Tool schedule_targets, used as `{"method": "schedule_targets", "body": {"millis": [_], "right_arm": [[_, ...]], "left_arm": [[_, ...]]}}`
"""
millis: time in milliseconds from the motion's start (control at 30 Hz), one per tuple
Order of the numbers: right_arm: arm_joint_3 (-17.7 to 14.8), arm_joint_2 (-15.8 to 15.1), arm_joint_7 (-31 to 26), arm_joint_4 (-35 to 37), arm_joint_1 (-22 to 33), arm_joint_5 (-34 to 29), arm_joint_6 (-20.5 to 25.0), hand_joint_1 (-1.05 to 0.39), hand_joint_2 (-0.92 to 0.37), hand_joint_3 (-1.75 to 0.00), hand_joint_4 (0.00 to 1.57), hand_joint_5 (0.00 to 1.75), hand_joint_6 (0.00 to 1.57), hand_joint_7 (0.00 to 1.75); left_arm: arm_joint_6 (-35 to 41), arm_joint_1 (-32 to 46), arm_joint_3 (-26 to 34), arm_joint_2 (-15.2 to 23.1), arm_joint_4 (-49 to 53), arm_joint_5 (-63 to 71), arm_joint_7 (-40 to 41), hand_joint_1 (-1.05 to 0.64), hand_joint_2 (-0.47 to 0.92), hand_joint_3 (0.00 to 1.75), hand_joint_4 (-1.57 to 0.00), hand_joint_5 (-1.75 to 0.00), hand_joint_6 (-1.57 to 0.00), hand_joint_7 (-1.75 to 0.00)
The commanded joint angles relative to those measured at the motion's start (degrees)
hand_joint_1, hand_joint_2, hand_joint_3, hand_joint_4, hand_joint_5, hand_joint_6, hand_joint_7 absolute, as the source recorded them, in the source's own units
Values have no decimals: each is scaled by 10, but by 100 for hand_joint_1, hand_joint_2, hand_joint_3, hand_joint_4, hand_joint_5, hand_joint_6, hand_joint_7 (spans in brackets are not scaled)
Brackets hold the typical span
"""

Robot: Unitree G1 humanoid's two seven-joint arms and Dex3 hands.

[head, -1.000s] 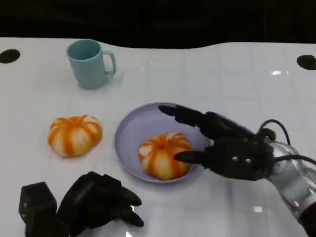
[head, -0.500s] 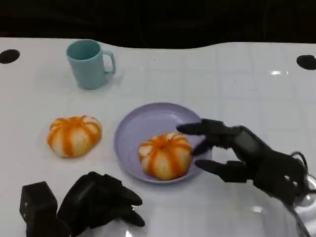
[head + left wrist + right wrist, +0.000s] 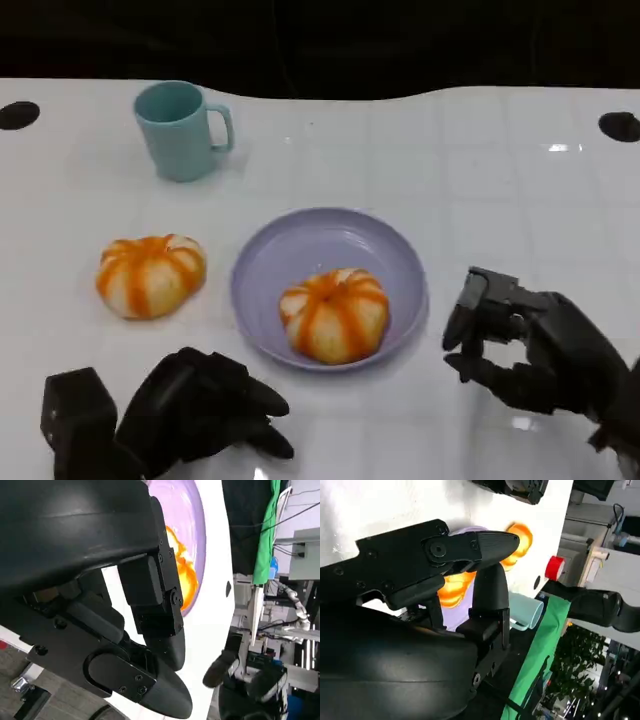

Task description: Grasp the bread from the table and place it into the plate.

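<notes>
An orange-striped bread [image 3: 334, 314] [image 3: 451, 591] lies in the near half of the lavender plate [image 3: 330, 240] [image 3: 187, 505]. A second, similar bread [image 3: 151, 273] [image 3: 524, 535] sits on the table to the plate's left. My right hand [image 3: 530, 345] hovers to the right of the plate, apart from it, with its fingers [image 3: 475, 545] bent, separated and holding nothing. My left hand [image 3: 195, 408] rests near the table's front edge, below the second bread, its fingers [image 3: 160, 630] loosely bent and empty.
A teal mug [image 3: 182, 128] [image 3: 525, 612] stands at the back left of the white table [image 3: 500, 170]. Black round holes [image 3: 619, 125] mark the table's far corners. A red button [image 3: 554, 568] sits beyond the table.
My right hand has let go of the bread and drawn back from over the plate to the right and toward me. The bread stays in the plate. The left hand has not moved.
</notes>
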Motion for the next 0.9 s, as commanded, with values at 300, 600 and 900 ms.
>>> {"method": "schedule_targets", "body": {"millis": [300,600,900], "right_arm": [[-29,-17,-3,-76,85,14,17,-44,-92,-18,74,175,57,175],[-27,-6,-16,-59,95,5,1,-42,-92,-16,75,175,59,175],[-16,4,-31,-15,86,-25,-56,-41,-92,-17,73,175,56,175]], "left_arm": [[1,-8,1,4,2,3,10,-105,79,0,-157,-18,-155,0],[3,-7,7,8,7,-1,4,-105,78,0,-157,-18,-156,-1],[-3,-7,13,15,15,-4,-3,-105,78,0,-157,-19,-156,-1]]}}
